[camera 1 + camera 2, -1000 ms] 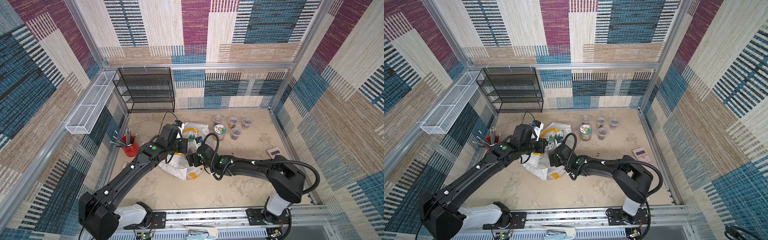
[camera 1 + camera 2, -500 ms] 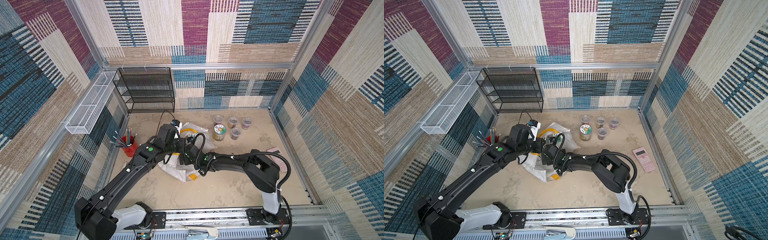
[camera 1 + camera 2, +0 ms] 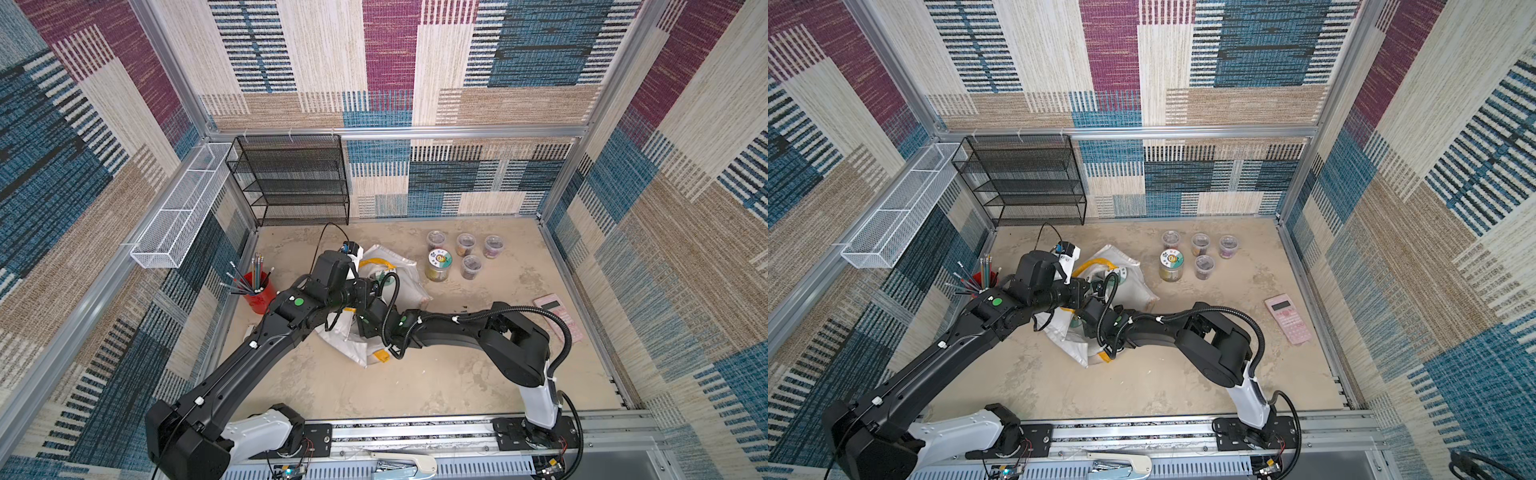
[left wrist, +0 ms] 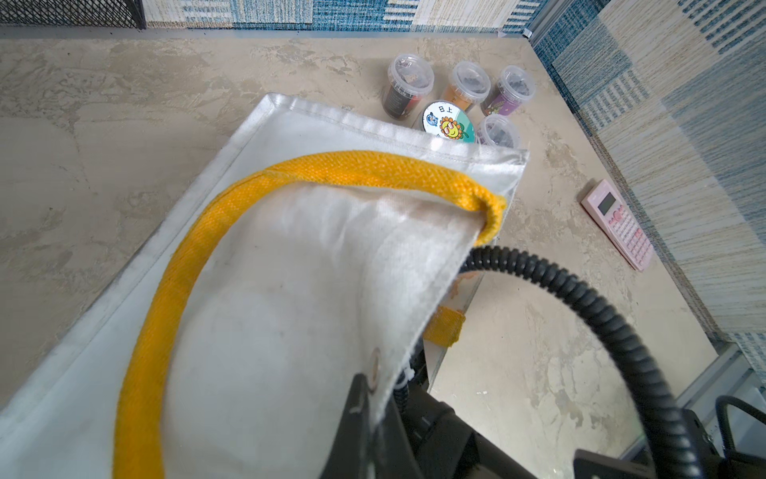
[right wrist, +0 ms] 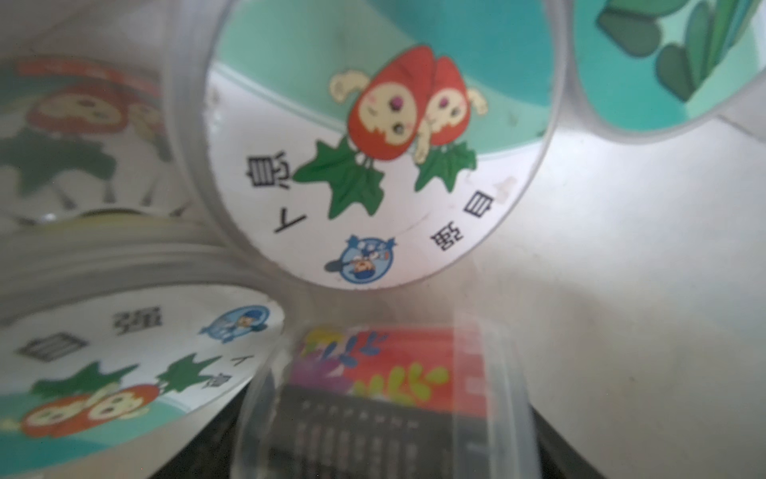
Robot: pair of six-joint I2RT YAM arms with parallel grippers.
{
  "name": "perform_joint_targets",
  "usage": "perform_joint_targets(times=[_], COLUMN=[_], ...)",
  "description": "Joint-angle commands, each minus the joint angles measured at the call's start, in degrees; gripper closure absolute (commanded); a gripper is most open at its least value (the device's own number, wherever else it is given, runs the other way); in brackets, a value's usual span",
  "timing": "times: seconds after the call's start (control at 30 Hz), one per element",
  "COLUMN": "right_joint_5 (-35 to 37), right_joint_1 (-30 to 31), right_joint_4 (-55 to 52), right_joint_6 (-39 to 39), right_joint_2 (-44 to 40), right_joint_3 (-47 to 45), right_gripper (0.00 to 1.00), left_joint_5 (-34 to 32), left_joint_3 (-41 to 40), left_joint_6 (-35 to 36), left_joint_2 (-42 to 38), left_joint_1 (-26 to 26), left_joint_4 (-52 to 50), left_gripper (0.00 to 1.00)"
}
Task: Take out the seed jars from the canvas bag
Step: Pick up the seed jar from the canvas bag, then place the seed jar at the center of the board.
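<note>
The white canvas bag (image 3: 401, 276) (image 3: 1136, 276) lies at the table's middle, its yellow handle (image 4: 331, 164) on top. My left gripper (image 4: 379, 398) is shut on the bag's (image 4: 290, 311) mouth edge and holds it up. My right gripper (image 5: 381, 448) is inside the bag, closing round a small clear seed tub (image 5: 385, 394) with a red label. Picture-lidded seed jars (image 5: 373, 157) (image 5: 124, 361) lie just beyond it. Outside the bag, at the back right, stand one tall picture-lidded jar (image 3: 440, 257) (image 3: 1171, 259) and several small tubs (image 3: 466, 241) (image 3: 1200, 241).
A red cup of pencils (image 3: 258, 291) stands left of the bag. A black mesh shelf (image 3: 297, 183) is at the back left, with a white wire basket (image 3: 178, 208) on the left wall. A pink calculator (image 3: 559, 318) (image 4: 619, 224) lies by the right wall.
My right arm has pushed leftwards, deeper into the bag's mouth. My left gripper has kept its hold on the bag's edge, shifting slightly.
</note>
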Motion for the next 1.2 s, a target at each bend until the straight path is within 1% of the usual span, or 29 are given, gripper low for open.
perform_joint_targets(times=[0.0, 0.1, 0.2, 0.3, 0.57, 0.67, 0.77, 0.9, 1.0, 1.07, 1.17], right_joint_5=[2.3, 2.8, 3.8, 5.1, 5.5, 5.1, 6.7, 9.8, 11.9, 12.9, 15.0], right_joint_1=[0.1, 0.0, 0.0, 0.0, 0.0, 0.0, 0.0, -0.1, -0.4, -2.1, -6.7], right_joint_4=[-0.8, -0.8, -1.1, -0.9, 0.9, -1.0, -3.5, -10.4, -17.7, -23.5, -32.0], right_joint_6=[0.8, 0.7, 0.1, -0.6, -2.1, -1.2, -1.0, -2.0, -0.3, 0.4, 1.0], right_joint_2=[0.2, 0.2, -0.3, -2.5, -12.8, -17.5, -24.4, -34.7, -39.7, -40.9, -40.3], right_joint_3=[0.5, 0.6, 0.8, -0.3, -6.2, -8.1, -11.1, -13.0, -12.9, -12.2, -10.8], right_gripper=[0.34, 0.45, 0.52, 0.55, 0.53, 0.53, 0.52, 0.49, 0.48, 0.48, 0.47], left_joint_5=[0.6, 0.5, 0.4, 0.1, -0.7, -0.7, -1.0, -1.0, -0.6, -0.5, -0.2], left_joint_3=[0.0, 0.1, 0.0, 0.1, 0.4, 0.7, 0.7, 1.4, 2.4, 3.4, 4.3], left_joint_6=[0.5, 0.6, 0.6, 0.3, 0.2, 0.4, 0.3, -0.1, -0.5, -0.9, -1.3], left_joint_2=[-0.7, -1.0, -1.0, -0.8, -0.3, 0.0, 0.4, 1.8, 3.5, 4.6, 5.8], left_joint_1=[0.0, 0.0, 0.0, 0.0, 0.0, 0.1, 0.0, 0.1, 0.2, 0.1, 0.2], left_joint_4=[1.4, 1.1, 1.1, 1.2, 1.9, 2.0, 2.4, 3.4, 3.9, 3.8, 4.0], left_gripper=[1.0, 1.0, 1.0, 1.0, 1.0, 1.0, 1.0, 1.0, 1.0, 1.0, 1.0])
